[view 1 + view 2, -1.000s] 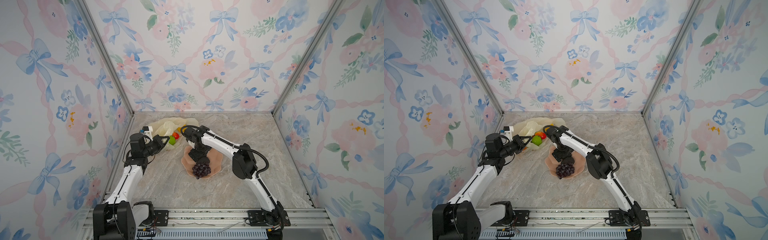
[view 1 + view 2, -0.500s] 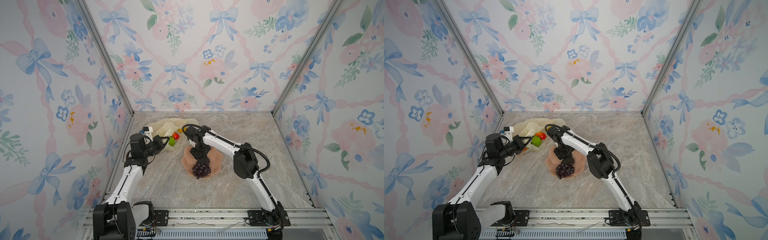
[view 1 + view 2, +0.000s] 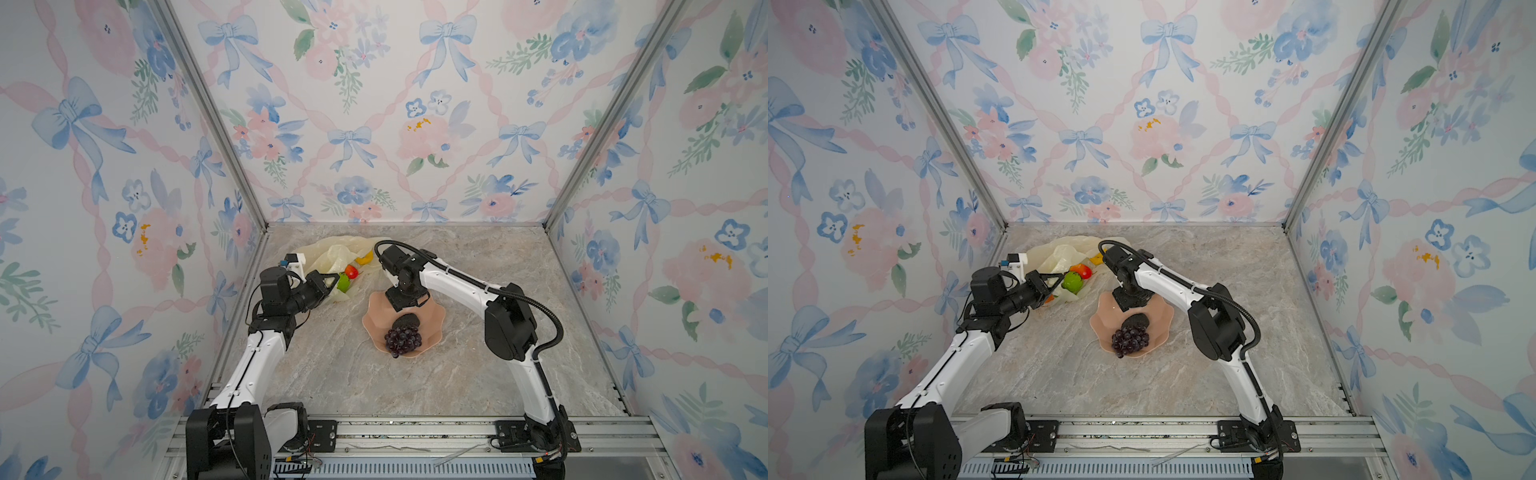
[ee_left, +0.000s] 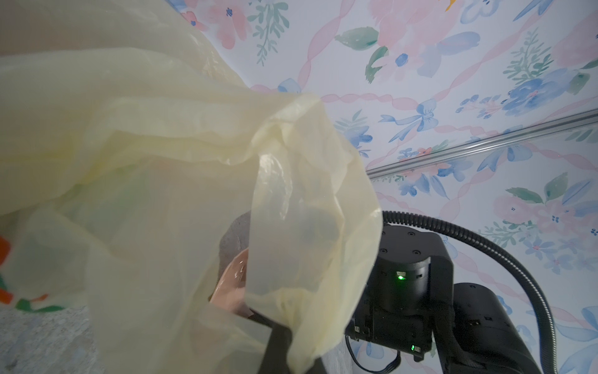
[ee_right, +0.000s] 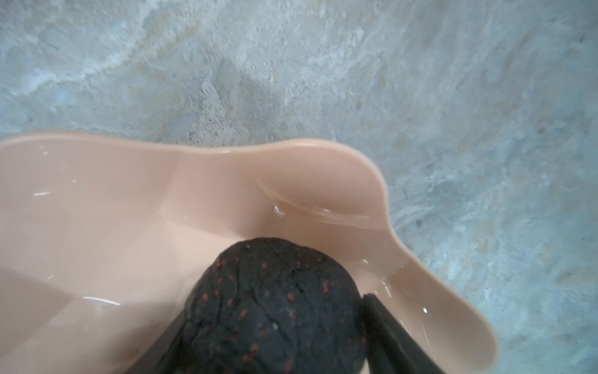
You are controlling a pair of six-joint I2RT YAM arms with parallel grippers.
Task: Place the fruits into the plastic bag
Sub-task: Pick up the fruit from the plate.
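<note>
K: While the left end effector (image 3: 330, 281) sits at the plastic bag (image 3: 332, 251), what's its state?
M: Clenched on the bag's near edge. Left wrist view shows pale-yellow film draped over a finger and raised off the worktop (image 3: 374, 382).
K: Bag location?
M: Far-left part of the worktop. It lies crumpled, mouth toward the salmon-pink scalloped bowl (image 3: 436, 312), which stands just beside it.
K: Anything at the mouth?
M: Red-orange mango (image 3: 351, 271), with a bumpy green ball (image 3: 343, 283) touching it. A yellow fruit (image 3: 365, 257) sits further back, partly behind the right arm. Can't tell whether they lie inside the film or on top of it.
K: Right end effector (image 5: 273, 307)?
M: Down in the bowl's far half. Fingers (image 5: 388, 327) are pressed on both sides of a black avocado (image 5: 271, 275) with red-speckled skin, so it's grasping that. Avocado is low in the bowl. Can't tell if it's clear of the bottom.
K: Rest of the bowl?
M: Dark purple grape bunch (image 3: 402, 338) in the near half. Both top views show another avocado's dark shape right against it.
</note>
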